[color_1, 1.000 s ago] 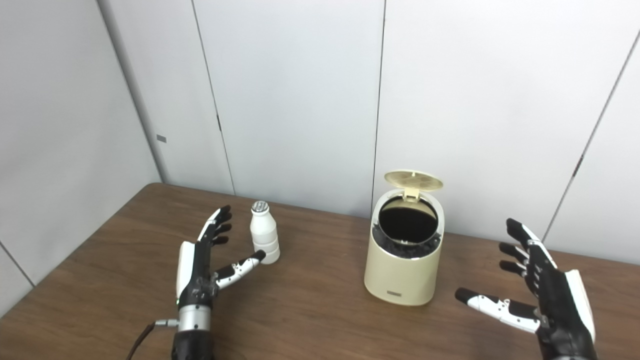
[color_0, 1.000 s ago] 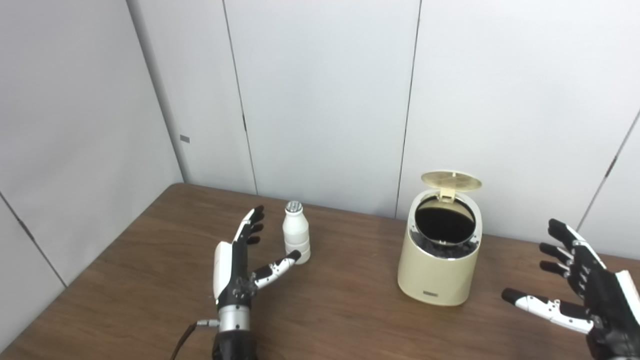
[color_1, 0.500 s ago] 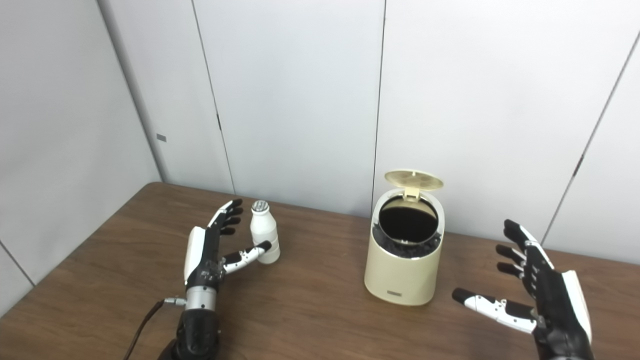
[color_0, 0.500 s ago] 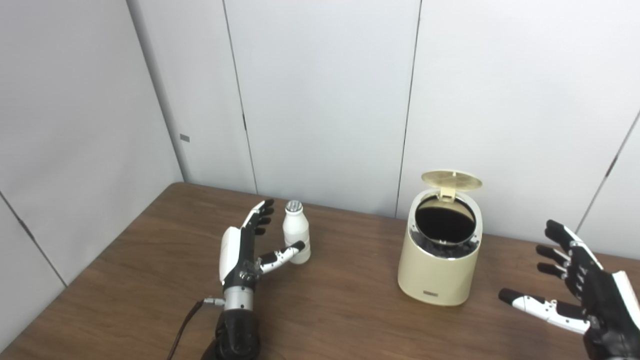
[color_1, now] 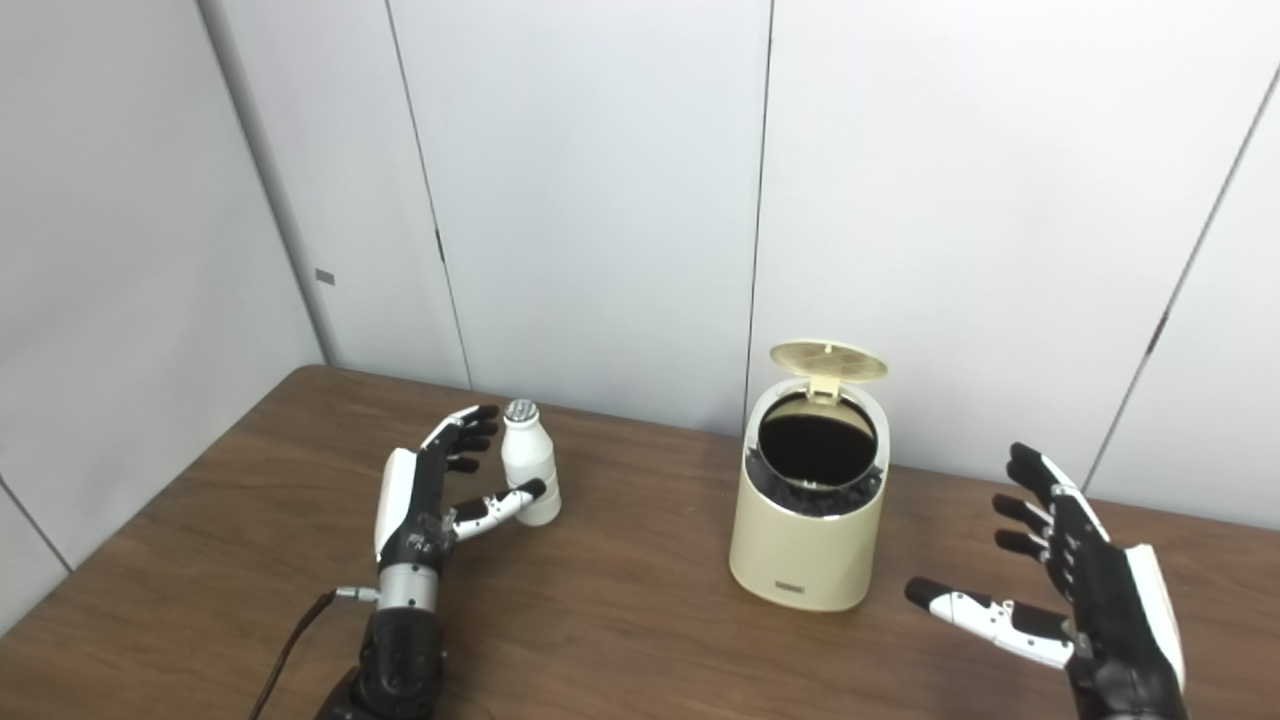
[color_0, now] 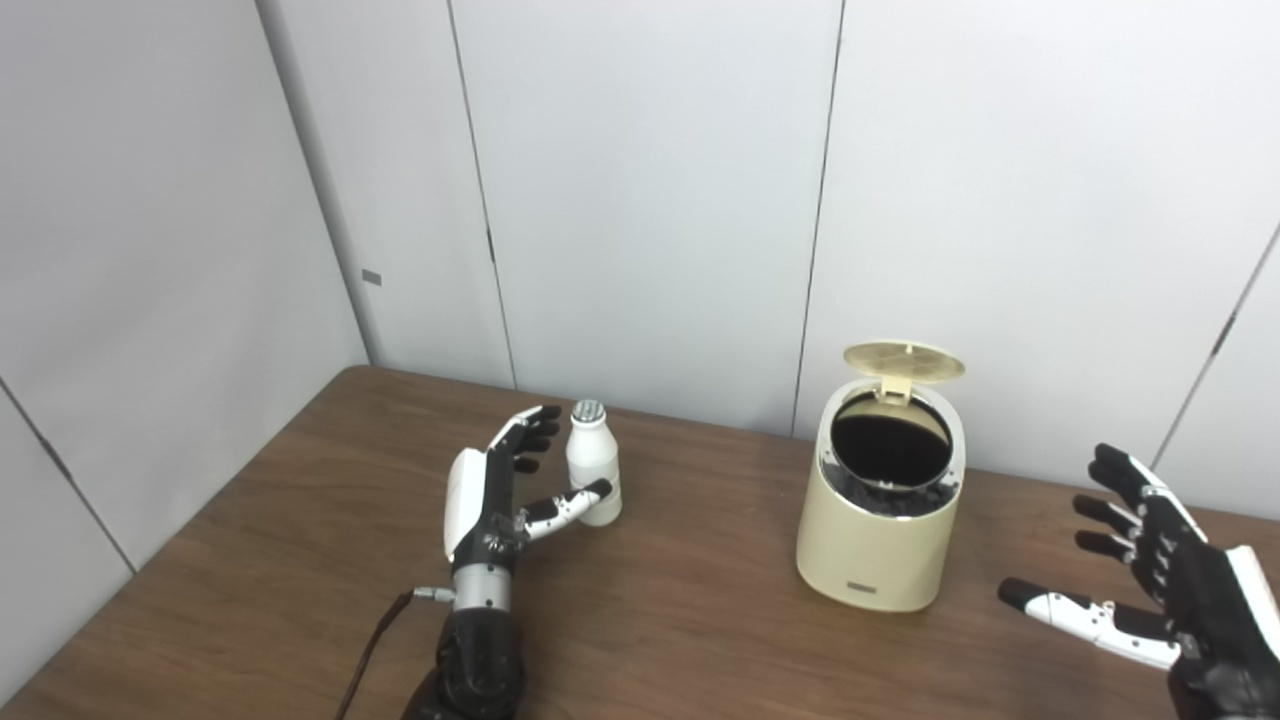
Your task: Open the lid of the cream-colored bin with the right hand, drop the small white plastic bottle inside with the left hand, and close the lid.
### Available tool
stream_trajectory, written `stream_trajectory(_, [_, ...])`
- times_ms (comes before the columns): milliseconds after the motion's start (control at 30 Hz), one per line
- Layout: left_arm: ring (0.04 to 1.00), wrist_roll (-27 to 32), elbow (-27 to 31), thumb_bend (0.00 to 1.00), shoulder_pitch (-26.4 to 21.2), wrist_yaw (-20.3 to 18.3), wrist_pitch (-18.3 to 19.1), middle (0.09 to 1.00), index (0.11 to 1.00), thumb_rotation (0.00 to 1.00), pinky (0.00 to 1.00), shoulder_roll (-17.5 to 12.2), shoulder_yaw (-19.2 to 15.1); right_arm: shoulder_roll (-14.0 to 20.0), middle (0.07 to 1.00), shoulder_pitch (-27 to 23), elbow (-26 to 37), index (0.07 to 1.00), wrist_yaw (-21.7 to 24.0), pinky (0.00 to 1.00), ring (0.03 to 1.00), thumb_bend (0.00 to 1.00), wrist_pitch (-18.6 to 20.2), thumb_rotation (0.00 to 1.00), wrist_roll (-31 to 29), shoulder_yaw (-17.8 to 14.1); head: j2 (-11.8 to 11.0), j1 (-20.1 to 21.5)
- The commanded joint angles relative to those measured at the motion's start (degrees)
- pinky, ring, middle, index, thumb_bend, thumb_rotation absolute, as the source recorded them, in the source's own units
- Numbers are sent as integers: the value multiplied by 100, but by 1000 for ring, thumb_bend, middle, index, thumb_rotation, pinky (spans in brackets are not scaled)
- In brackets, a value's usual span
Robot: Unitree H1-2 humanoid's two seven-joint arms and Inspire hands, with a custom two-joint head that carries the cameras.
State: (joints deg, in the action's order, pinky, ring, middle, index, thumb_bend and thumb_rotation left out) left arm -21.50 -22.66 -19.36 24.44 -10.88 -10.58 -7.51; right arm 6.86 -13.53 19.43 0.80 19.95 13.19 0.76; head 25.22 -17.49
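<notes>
- With fingers spread and thumb angled toward the bottle, left hand (color_0: 487, 487) stands upright on its edge on the desk (color_0: 650, 620), nothing gripped.
- Thumb tip (color_0: 598, 488) lies in front of the lower part of the bottle (color_0: 590, 466); cannot tell whether touching.
- Fingertips (color_0: 540, 420) curl just beside the bottle's upper half, a narrow gap visible in the right eye view.
- Stands upright, white with a ribbed grey cap, near the desk's back edge, left of centre.
- Dark forearm rises from the desk's front edge, with a thin cable (color_0: 365, 655) trailing from the wrist.
- Further right, well apart from the bottle: cream bin (color_0: 880, 530), upright, toward the back edge of the desk.
- Lid (color_0: 903, 362) hinged at the rear and tipped up fully, ribbed underside showing; dark round opening bare, black liner visible at the rim.
- Small label low on the bin's front wall; unreadable.
- Near the desk's right front corner: right hand (color_0: 1170, 590), palm turned inward toward the bin, fingers splayed wide, thumb stretched out toward the bin, holding nothing.
- Hovers apart from the bin, clear gap between thumb tip and the bin's wall.
- Behind the desk: grey wall panels (color_0: 650, 200) with vertical seams, meeting in a corner at the left.
</notes>
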Motion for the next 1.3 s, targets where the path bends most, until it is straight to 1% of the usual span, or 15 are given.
stream_trajectory(0, [709,56,-124,798,5,34,-4,745,785,121,617,23,43,18,897,-132,159,897,-17,737,826,714,-130,0,19,-11,4,-3])
stream_trajectory(133, [717,176,-154,793,37,-7,-47,751,788,109,593,48,52,6,891,-127,139,893,-35,729,817,720,-142,0,24,-12,4,-3])
stream_trajectory(167, [720,210,-145,790,47,-27,-46,752,789,104,591,54,55,3,891,-130,151,894,-37,729,816,722,-121,0,32,-11,43,12])
stream_trajectory(267, [712,271,-108,786,76,-76,-14,752,791,103,585,64,67,12,892,-135,140,891,-37,724,816,726,-145,0,31,-14,58,8])
stream_trajectory(367, [667,281,-64,790,113,-126,84,744,789,99,557,77,91,12,889,-136,124,889,-39,718,815,727,-160,0,17,-23,71,17])
stream_trajectory(500, [665,278,-58,791,156,-182,135,750,795,107,553,68,158,23,891,-142,121,891,-50,730,816,730,-165,0,43,-26,82,21])
stream_trajectory(567, [672,264,-70,789,166,-203,166,750,795,112,558,65,186,22,893,-146,131,891,-44,730,815,730,-156,0,31,-34,102,26])
stream_trajectory(633, [676,265,-77,799,176,-228,214,748,789,115,566,70,212,30,887,-148,133,885,-52,709,805,737,-179,0,55,-29,109,35])
stream_trajectory(700, [673,313,-120,803,178,-282,178,748,787,120,561,68,238,46,881,-155,129,881,-47,692,796,739,-211,0,68,-22,113,39])
stream_trajectory(800, [685,348,-160,804,183,-334,138,752,782,119,579,71,265,53,879,-160,114,878,-50,690,794,741,-268,0,68,-27,132,55])
stream_trajectory(967, [684,408,-210,811,172,-397,136,753,779,116,569,83,278,49,880,-158,117,876,-50,686,791,734,-293,0,66,-26,143,73])
stream_trajectory(1167, [693,355,-323,793,124,-361,117,759,780,111,579,89,281,40,879,-159,137,872,-43,679,785,734,-287,0,65,-19,150,81])
stream_trajectory(1267, [699,411,-421,788,69,-371,68,761,776,88,584,97,261,32,877,-154,163,869,-46,674,782,733,-268,0,62,-25,161,97])
